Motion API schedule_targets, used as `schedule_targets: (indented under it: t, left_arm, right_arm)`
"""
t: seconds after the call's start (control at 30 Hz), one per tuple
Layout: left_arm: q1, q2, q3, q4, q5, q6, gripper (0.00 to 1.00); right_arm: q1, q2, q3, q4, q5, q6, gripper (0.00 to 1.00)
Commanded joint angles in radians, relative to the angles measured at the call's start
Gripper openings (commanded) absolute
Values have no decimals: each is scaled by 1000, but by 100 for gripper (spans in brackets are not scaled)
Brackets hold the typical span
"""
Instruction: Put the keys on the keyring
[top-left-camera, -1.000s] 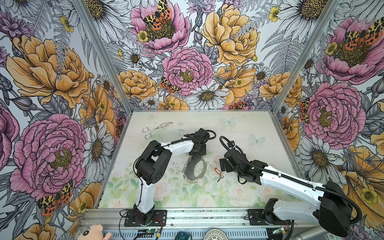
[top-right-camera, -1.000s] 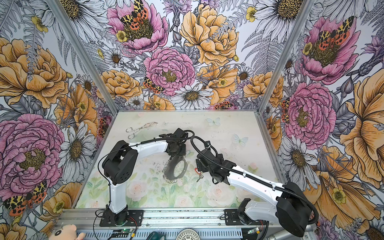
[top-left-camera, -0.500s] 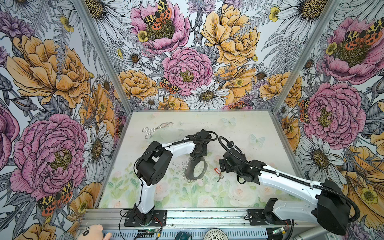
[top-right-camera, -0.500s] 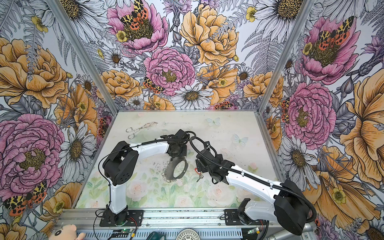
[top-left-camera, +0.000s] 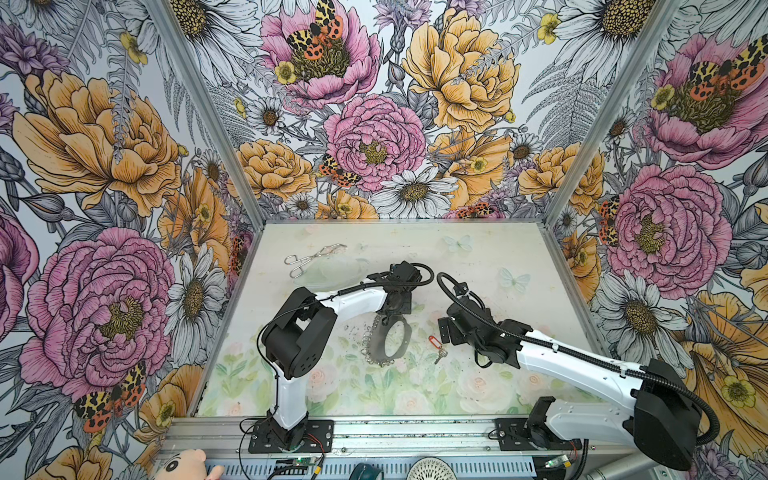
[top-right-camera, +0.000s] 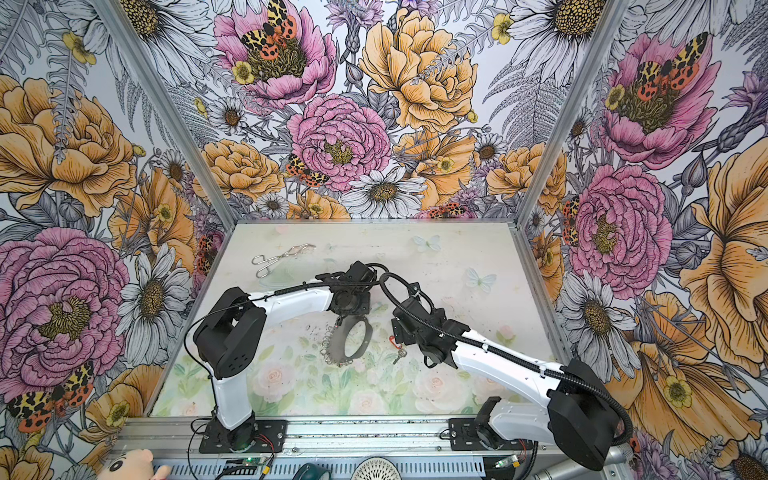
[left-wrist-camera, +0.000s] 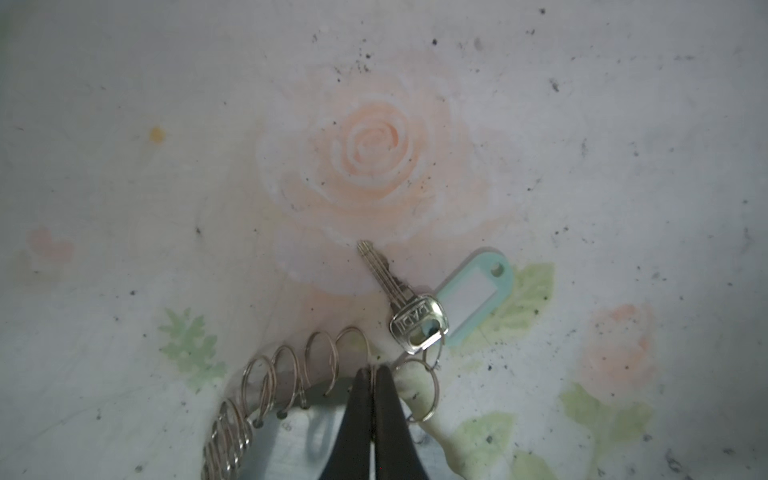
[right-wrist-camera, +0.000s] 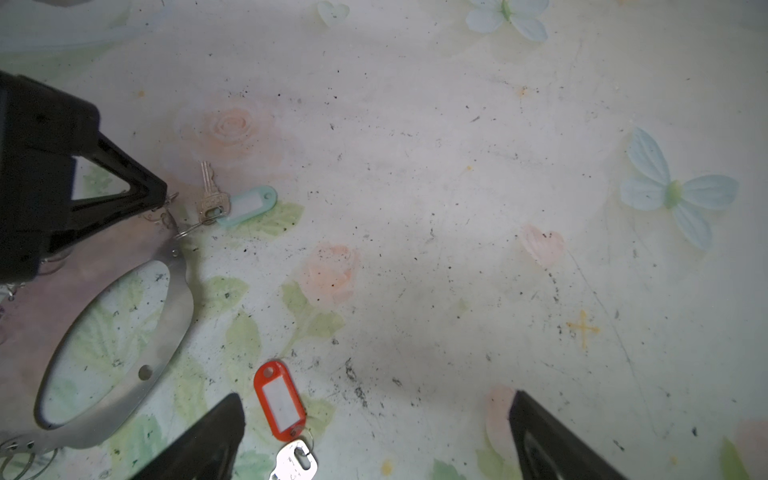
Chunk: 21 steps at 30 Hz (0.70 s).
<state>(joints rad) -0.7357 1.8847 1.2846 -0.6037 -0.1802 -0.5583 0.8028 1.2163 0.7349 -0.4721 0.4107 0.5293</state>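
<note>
**Nearest, just right of the keyring (top-left-camera: 376, 341):** the red-tagged key (right-wrist-camera: 279, 400) lies loose on the surface (top-left-camera: 478, 266). It sits under my right tool (right-wrist-camera: 374, 398), within its gap and close to one finger. That tool is spread fully and holds nothing.

**Centre:** the keyring appears tilted, with its far rim raised.

**At that far rim:** my left tool (left-wrist-camera: 374, 376) has just closed and now pinches the keyring among its small rings. The mint-tagged key (left-wrist-camera: 419, 323) already hangs there. I judge the hoop steadied for threading.

**Farthest:** steel tongs (top-left-camera: 313, 258), well apart.
</note>
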Motion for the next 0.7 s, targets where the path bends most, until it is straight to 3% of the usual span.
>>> schedule_targets:
  t: [0.0, 0.47, 0.57, 0.67]
  left_arm:
    - [-16, -112, -48, 35, -62, 51, 0]
    - [-42, -465, -284, 154, -59, 325, 0]
    - [-37, -517, -312, 155, 16, 383, 0]
    - [-36, -568, -341, 171, 83, 439, 0]
  right_arm:
    - [-43, -40, -6, 27, -16, -15, 100]
    - [-120, -109, -28, 252, -238, -254, 100]
    - [-121, -179, -47, 318, -398, -325, 99]
    - [-120, -274, -120, 494, -582, -358, 95]
